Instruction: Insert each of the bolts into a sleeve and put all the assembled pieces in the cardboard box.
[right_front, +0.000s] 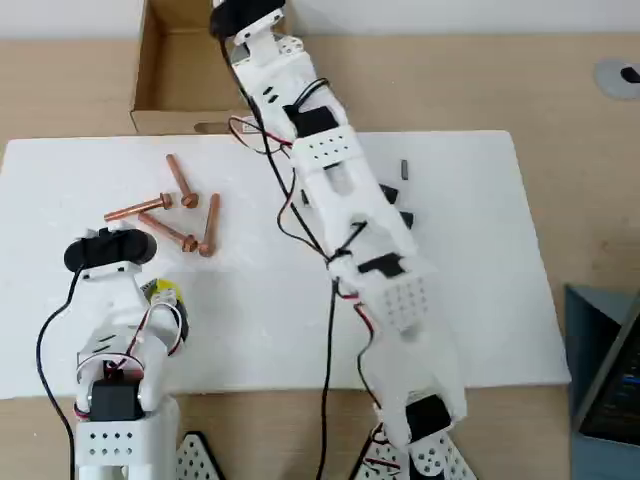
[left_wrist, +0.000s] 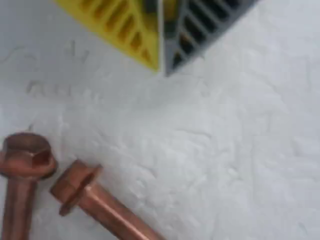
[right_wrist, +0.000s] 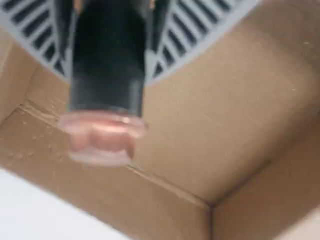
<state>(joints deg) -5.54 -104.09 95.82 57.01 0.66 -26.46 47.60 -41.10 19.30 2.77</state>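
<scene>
- Here the right pincer (right_wrist: 107, 47) is clamped on a black sleeve (right_wrist: 106, 75). The head of a copper bolt (right_wrist: 102, 137) sticks out of the sleeve past the fingertips.
- Beneath this pincer is the inside of the cardboard box (right_wrist: 240, 125), and the assembled piece hangs over its floor near a corner.
- From above, the right arm (right_front: 330, 170) stretches across the white mat (right_front: 450, 300) to the box (right_front: 160, 85).
- The left pincer (left_wrist: 162, 62) has its yellow finger (left_wrist: 125, 25) and grey finger (left_wrist: 200, 25) closed tip to tip, gripping nothing, close over the mat.
- Near its tips lie two loose bolts (left_wrist: 25, 160) (left_wrist: 95, 200), heads towards the pincer.
- From above, four loose bolts (right_front: 180, 180) lie clustered between the left pincer (right_front: 163, 293) and the box.
</scene>
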